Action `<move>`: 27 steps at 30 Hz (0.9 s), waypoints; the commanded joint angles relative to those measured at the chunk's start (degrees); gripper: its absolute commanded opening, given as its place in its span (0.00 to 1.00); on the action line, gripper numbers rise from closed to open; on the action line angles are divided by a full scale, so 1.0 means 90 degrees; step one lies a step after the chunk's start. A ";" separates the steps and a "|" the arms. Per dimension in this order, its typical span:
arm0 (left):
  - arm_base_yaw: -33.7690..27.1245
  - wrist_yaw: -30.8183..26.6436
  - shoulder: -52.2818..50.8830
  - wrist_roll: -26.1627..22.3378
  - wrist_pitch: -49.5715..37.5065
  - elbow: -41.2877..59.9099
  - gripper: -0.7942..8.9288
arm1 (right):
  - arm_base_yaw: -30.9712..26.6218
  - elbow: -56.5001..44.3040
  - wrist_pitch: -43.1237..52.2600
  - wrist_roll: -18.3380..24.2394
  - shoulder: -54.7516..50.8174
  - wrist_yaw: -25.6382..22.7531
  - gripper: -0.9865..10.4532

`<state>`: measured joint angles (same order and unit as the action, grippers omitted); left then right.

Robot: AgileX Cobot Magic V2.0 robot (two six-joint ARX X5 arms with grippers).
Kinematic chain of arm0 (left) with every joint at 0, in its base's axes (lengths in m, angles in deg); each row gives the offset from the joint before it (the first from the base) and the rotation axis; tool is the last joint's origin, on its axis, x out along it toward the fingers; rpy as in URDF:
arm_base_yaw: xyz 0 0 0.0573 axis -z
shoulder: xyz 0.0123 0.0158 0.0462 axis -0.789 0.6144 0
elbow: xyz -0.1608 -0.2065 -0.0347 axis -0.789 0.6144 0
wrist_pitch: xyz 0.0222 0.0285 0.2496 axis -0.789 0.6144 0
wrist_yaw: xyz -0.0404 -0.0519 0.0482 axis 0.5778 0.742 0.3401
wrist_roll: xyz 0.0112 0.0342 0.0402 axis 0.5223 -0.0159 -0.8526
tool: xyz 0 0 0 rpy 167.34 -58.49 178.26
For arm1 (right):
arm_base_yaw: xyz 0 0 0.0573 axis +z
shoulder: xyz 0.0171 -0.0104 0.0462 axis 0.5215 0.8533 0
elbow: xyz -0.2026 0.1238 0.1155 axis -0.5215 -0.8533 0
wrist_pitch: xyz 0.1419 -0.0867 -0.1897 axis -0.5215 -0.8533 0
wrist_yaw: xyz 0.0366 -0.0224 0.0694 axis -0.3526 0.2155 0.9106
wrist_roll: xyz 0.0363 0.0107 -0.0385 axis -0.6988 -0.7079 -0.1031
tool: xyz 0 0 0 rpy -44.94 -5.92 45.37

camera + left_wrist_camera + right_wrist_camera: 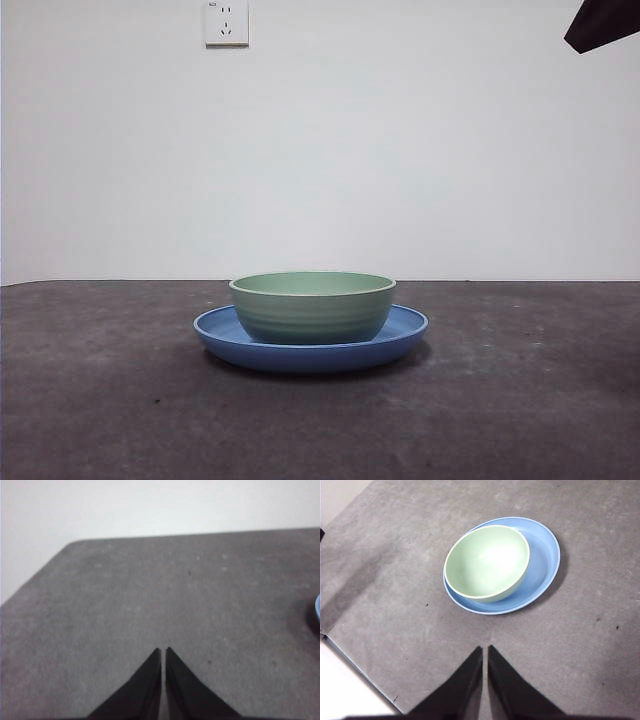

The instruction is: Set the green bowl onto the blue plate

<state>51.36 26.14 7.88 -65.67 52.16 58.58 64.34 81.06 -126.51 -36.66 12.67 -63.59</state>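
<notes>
The green bowl (312,307) stands upright on the blue plate (405,338) in the middle of the grey table. In the right wrist view the bowl (486,562) sits off-centre on the plate (544,560), close to one side of its rim. My right gripper (485,649) is shut and empty, held above the table a little way from the plate. It shows as a black tip at the front view's top right corner (600,22). My left gripper (163,650) is shut and empty over bare table, with only a sliver of the plate (318,607) at the picture's edge.
A white wall with a socket (226,22) stands behind the table. The table's edge (350,665) shows in the right wrist view, and its far rounded corner (75,542) in the left wrist view.
</notes>
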 commanded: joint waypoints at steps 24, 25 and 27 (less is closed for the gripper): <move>-0.0012 -0.0036 -0.0017 0.0027 -0.0102 0.0131 0.10 | -0.0070 0.0058 0.0080 0.0483 -0.0061 -0.0272 0.10; -0.0012 -0.0036 -0.0017 0.0027 -0.0102 0.0131 0.10 | -0.0194 0.0056 0.0083 0.0648 -0.0141 -0.0483 0.10; -0.0012 -0.0036 -0.0017 0.0027 -0.0102 0.0131 0.10 | -0.0610 -0.0002 0.0211 0.0843 -0.0330 -0.0818 0.10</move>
<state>51.36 26.14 7.88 -65.58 52.03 58.58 60.38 80.99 -125.98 -32.29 10.36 -69.40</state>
